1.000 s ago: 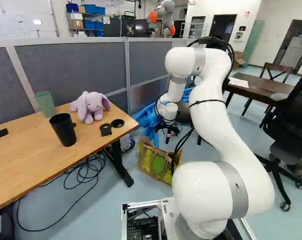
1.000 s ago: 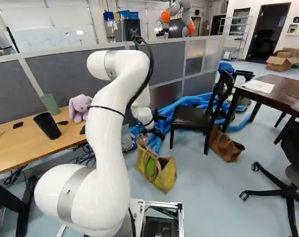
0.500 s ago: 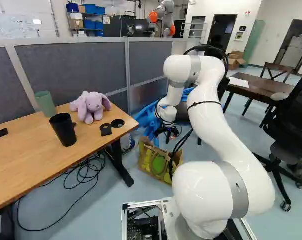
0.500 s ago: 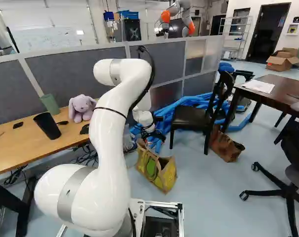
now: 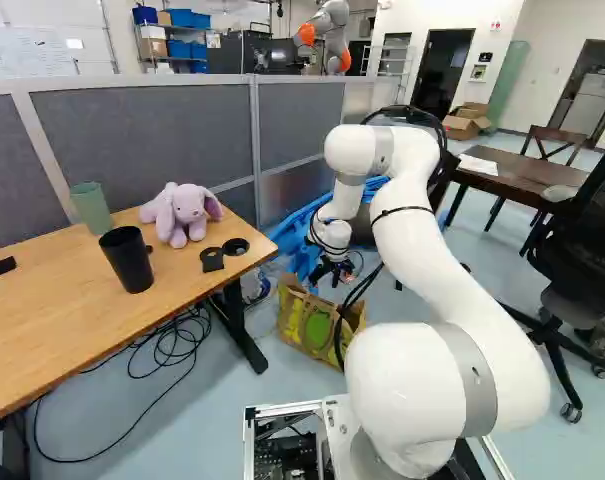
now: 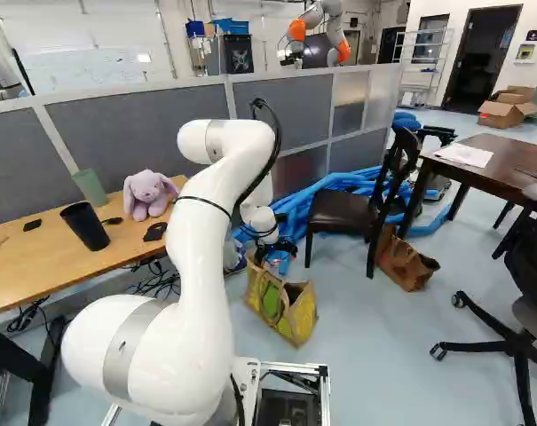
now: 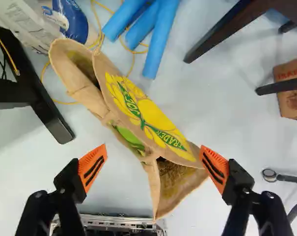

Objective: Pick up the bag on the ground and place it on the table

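On the floor near the light wooden table (image 5: pixel 72 310), the bag (image 7: pixel 138 110) sits with its mouth gaping. From my seat I see the gripper (image 5: pixel 334 275) pointing down above it, fingers spread wide, with part of the bag between and ahead of them. Blue tubes (image 7: pixel 160 44) lie near the bag; a purple plush toy (image 5: pixel 189 210) sits on the table.

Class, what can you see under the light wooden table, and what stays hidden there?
Looped black cables run out across the floor, near a black table leg. The tabletop covers the space farther under, so anything else there cannot be told.
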Available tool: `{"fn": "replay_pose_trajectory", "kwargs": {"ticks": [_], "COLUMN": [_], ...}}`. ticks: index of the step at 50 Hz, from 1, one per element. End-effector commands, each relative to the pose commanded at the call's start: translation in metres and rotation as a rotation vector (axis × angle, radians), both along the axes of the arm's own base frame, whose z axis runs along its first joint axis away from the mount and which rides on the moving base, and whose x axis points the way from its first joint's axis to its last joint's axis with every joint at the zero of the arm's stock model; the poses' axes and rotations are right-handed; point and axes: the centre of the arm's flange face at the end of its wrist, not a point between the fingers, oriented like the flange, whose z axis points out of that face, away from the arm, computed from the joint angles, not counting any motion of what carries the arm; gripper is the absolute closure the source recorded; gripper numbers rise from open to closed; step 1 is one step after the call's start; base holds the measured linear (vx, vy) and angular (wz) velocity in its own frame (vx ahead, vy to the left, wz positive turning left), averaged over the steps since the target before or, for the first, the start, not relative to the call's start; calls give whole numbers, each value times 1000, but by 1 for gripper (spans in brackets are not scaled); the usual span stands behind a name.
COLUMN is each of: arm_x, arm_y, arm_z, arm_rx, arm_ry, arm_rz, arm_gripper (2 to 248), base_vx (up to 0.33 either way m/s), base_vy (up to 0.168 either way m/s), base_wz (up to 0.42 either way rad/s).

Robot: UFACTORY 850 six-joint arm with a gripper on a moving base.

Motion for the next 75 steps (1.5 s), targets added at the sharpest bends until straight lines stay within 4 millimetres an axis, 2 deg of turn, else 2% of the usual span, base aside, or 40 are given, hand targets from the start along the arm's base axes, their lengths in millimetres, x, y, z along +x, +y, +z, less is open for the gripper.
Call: {"fn": "replay_pose_trajectory", "kwargs": {"ticks": [54,75], "arm_x": [7,8], "arm_y": [-1,-1], "arm_z": [-81,-113], "arm_rx": [-121,-124], "arm_ry": [85,97], "arm_rz": [550,582], "arm_gripper": [3,3], "base_vx": [0,0], "base_vy": [0,0], "base_wz": [0,0]}}
